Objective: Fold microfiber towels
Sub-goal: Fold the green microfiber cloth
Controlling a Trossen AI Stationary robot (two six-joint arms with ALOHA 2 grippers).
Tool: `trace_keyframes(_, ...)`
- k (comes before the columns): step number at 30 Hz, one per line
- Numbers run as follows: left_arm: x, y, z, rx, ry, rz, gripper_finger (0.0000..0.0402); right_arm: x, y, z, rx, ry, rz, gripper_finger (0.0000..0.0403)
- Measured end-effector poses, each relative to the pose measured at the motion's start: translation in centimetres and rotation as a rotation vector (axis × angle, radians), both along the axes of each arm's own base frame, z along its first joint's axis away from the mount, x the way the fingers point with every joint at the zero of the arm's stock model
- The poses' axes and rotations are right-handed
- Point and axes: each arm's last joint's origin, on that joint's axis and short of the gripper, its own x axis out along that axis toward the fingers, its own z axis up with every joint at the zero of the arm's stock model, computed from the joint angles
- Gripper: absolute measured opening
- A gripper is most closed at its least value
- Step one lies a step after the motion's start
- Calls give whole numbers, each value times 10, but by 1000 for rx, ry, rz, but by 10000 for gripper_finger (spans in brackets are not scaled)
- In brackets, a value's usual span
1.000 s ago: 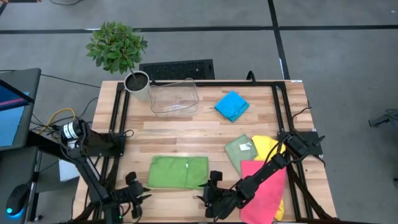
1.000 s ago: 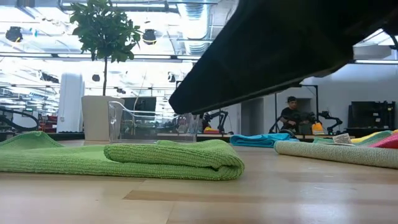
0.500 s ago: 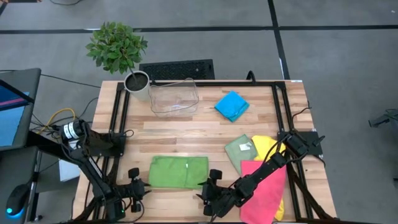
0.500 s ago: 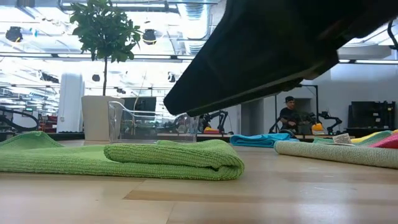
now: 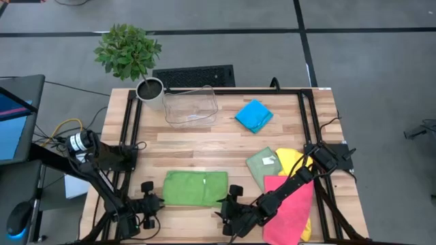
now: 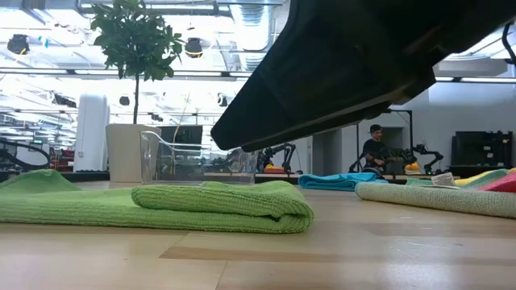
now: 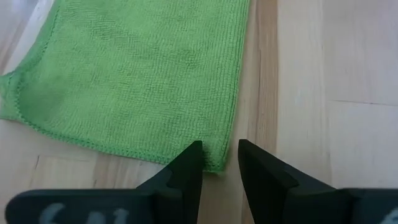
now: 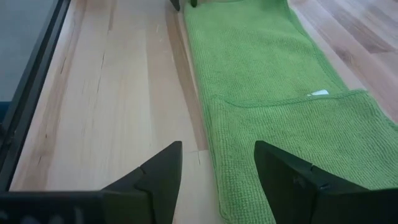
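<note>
Microfiber towels lie across the bench (image 5: 204, 146), and the one in hand is the bright green towel (image 5: 195, 188) at the near edge, folded once so that its long axis runs left to right between the two arms. The left claw (image 5: 148, 206) sits at its left near corner: the left wrist view shows the narrowly parted fingers (image 7: 186, 171) straddling the hem of that corner, touching or just short of it, but not pinching it. The right claw (image 5: 234, 204) waits just beside the towel's right end, spread wide and holding nothing; its wrist view looks down the length of the cloth (image 8: 273, 124), whose edge runs between the fingers in that view. Both arms are about equally near, so the coming move appears to turn on each claw catching its own near corner to carry the near edge away from the robot. The right wrist view shows the upper layer's hem and a small white tag (image 8: 319, 93); the low view alone shows the rounded fold (image 6: 218, 201) standing thick. Farther off lie a sage green towel (image 5: 262, 165), a yellow towel (image 5: 291, 158) and a pink towel (image 5: 289, 204) in an overlapping heap on the right, then a folded blue towel (image 5: 253, 115), a clear bin (image 5: 190, 107) and a potted plant (image 5: 129, 51).
</note>
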Motion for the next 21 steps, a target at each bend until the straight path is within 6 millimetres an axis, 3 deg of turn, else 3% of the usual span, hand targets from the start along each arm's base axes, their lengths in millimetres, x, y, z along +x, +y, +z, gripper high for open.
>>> trace_keyframes(7,11,9,0,1,41,76,9,-1,2,0,12,-4,-5,226)
trace_keyframes(12,21,12,11,75,59,142,2,-4,5,2,25,-12,-2,226)
trace_keyframes(21,62,6,50,196,6,95,1,-7,7,2,35,-22,-37,226)
